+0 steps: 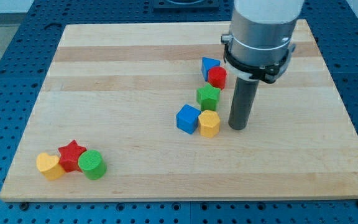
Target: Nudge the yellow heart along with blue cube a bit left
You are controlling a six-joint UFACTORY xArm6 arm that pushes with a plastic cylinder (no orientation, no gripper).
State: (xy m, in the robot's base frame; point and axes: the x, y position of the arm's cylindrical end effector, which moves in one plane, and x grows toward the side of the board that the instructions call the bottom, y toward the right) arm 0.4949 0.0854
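The blue cube (188,118) lies near the board's middle. A yellow block (209,123) touches its right side; it looks more like a hexagon than a heart. A second yellow block (50,166), heart-like in outline, lies at the view's bottom left. My tip (238,127) rests on the board just right of the middle yellow block, a small gap apart from it.
A green star (208,96) sits just above the middle yellow block. A red round block (217,77) and a blue triangle (209,65) sit above that. A red star (72,155) and a green cylinder (92,164) sit beside the bottom-left yellow block. The wooden board (135,68) rests on a blue pegboard table.
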